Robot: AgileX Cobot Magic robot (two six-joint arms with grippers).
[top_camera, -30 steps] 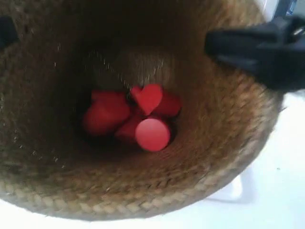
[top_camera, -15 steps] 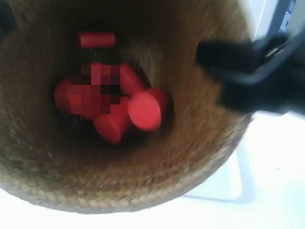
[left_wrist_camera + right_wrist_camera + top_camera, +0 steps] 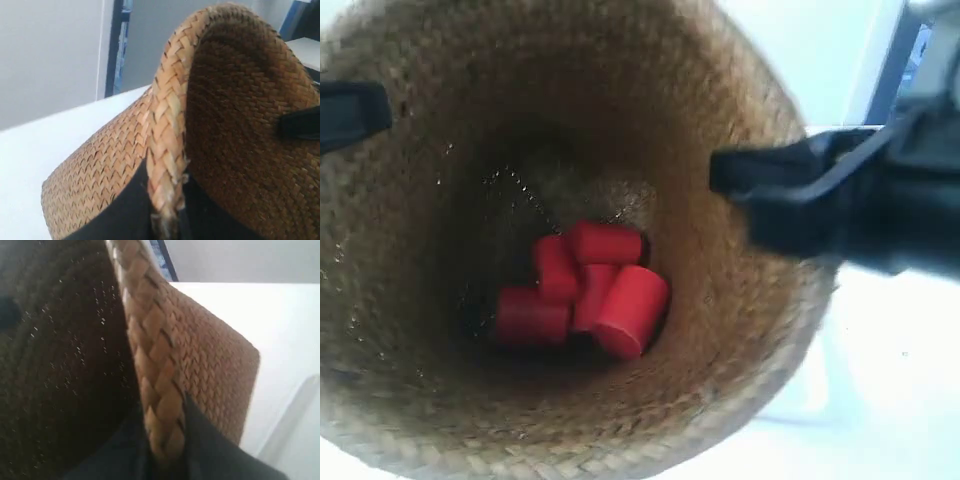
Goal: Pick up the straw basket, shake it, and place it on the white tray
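Two grippers (image 3: 165,217) (image 3: 164,442) astride straw basket (image 3: 420,250) rim

A white tabletop (image 3: 30,165) runs to a pale grey wall (image 3: 45,50) with a dark upright post (image 3: 116,45).

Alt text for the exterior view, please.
A look into a brown straw basket, its rim clamped by the gripper at the view's left and the gripper at the view's right. Red cylinders lie heaped at its bottom.

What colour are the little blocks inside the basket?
The blocks are red, clearest in the exterior view.
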